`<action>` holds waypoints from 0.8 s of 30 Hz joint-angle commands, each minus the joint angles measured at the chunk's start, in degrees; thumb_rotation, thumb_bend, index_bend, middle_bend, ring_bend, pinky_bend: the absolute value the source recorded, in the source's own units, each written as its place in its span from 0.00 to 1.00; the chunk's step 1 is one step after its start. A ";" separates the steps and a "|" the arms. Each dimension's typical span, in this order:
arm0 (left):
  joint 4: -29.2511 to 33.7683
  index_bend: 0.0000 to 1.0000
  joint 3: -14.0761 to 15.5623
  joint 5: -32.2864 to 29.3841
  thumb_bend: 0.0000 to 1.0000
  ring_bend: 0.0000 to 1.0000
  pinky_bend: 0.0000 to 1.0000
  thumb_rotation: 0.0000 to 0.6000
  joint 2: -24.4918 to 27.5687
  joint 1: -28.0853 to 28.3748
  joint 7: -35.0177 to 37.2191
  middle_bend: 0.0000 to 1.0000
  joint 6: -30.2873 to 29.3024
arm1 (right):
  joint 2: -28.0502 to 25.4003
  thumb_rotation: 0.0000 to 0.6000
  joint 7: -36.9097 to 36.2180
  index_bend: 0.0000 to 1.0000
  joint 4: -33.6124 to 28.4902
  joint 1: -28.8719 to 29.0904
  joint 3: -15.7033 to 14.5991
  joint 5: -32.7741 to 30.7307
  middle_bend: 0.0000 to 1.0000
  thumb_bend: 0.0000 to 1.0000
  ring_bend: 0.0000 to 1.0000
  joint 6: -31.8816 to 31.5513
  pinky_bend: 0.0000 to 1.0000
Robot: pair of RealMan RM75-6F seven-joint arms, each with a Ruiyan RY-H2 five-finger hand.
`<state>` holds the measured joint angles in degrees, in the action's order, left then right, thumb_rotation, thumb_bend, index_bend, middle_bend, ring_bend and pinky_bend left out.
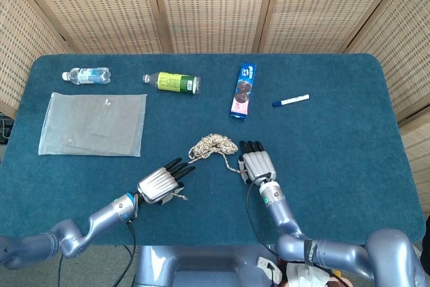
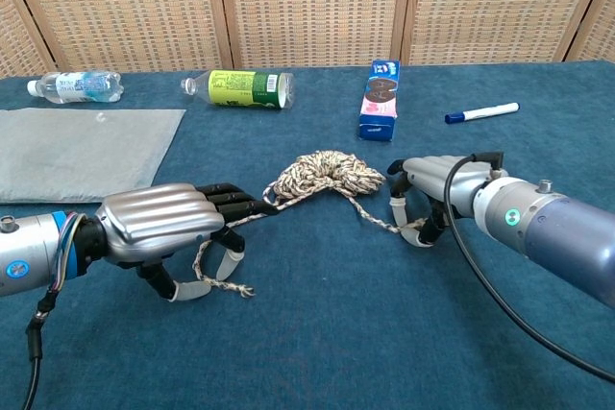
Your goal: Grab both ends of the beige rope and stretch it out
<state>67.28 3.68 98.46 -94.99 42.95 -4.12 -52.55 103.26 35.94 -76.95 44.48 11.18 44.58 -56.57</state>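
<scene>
Blue-carpeted table (image 1: pixel 336 152), wicker screens behind | beige rope (image 2: pixel 325 172) bunched at table centre, two strands trailing toward the robot | left hand (image 2: pixel 159 226) arched over one strand, fingers spread, grip cannot be confirmed | right hand (image 2: pixel 430 191) curled around the other end, which is pinched at the fingertips.

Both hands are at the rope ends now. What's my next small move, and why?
Probably close the left hand first. Its fingers arch over the rope end, which lies loose beneath them, ungripped. The right hand already looks curled around its end, and the middle stays bunched.
</scene>
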 commanded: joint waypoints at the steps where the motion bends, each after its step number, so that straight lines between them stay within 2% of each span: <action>1: -0.02 0.53 0.15 -0.37 0.37 0.00 0.00 1.00 -0.09 0.12 -0.11 0.00 0.21 | 0.02 1.00 0.04 0.69 -0.03 0.04 0.00 -0.04 0.05 0.43 0.00 -0.02 0.00; 4: -0.02 0.55 0.29 -0.69 0.38 0.00 0.00 1.00 -0.19 0.25 -0.04 0.00 0.31 | -0.03 1.00 0.11 0.69 -0.12 0.09 0.02 -0.04 0.05 0.43 0.00 -0.09 0.00; 11: 0.16 0.67 0.36 -1.51 0.41 0.00 0.00 1.00 -0.33 0.32 -0.71 0.00 0.03 | -0.33 1.00 0.15 0.69 -0.54 0.13 0.13 -0.05 0.05 0.43 0.00 -0.35 0.00; 24: 0.80 0.76 0.29 -2.42 0.44 0.00 0.00 1.00 1.00 0.11 -2.14 0.00 -1.15 | -1.15 1.00 -0.08 0.70 -1.10 -0.13 -0.16 0.90 0.06 0.43 0.00 -1.07 0.00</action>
<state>68.04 3.97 96.07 -94.16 43.13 -6.19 -53.55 102.16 35.88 -78.04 44.38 11.07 45.43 -57.59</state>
